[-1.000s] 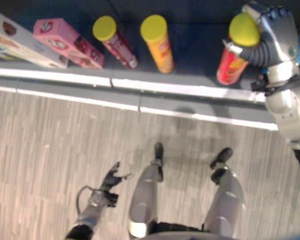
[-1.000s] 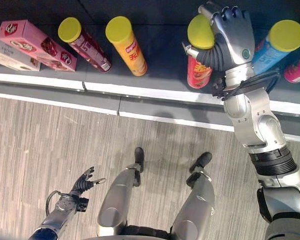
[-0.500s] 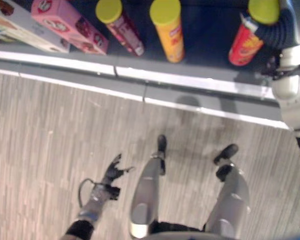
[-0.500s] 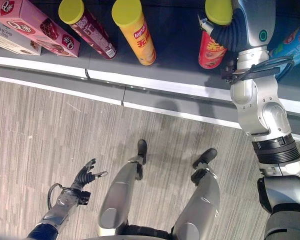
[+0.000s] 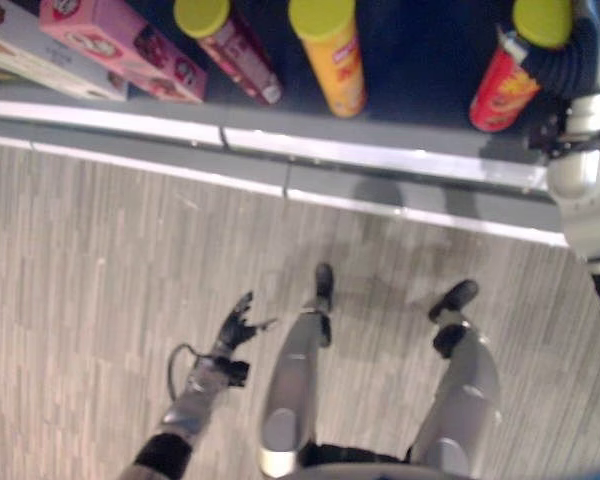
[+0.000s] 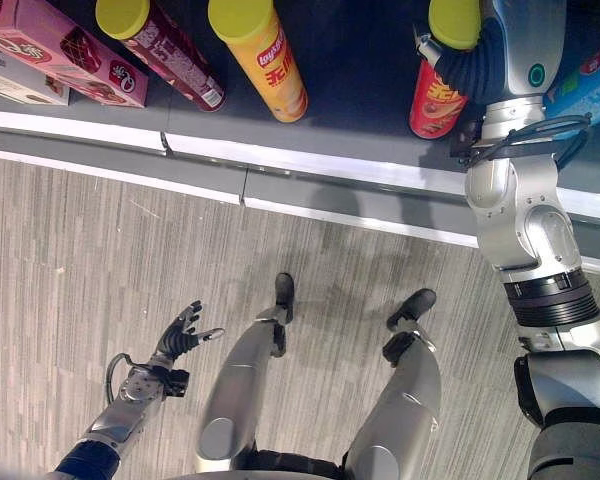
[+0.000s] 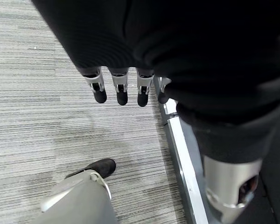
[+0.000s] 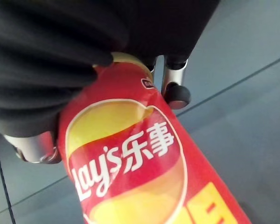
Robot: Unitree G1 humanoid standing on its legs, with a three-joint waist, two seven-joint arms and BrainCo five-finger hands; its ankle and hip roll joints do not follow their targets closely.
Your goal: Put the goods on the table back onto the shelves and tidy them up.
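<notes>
Lowered toward the shelf (image 6: 310, 160) at upper right, the red can (image 6: 435, 100) stands there, right hand (image 6: 515, 45) curled round its top, so release seems next, while the left hand (image 6: 185, 335) hangs spread at lower left.

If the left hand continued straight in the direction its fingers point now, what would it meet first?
Probably the shelf's light front edge. The left hand hangs low over the floor, fingers open and aimed forward toward the shelf. Nothing stands between in the eye views, though depth is unclear; it could pass under the edge.
</notes>
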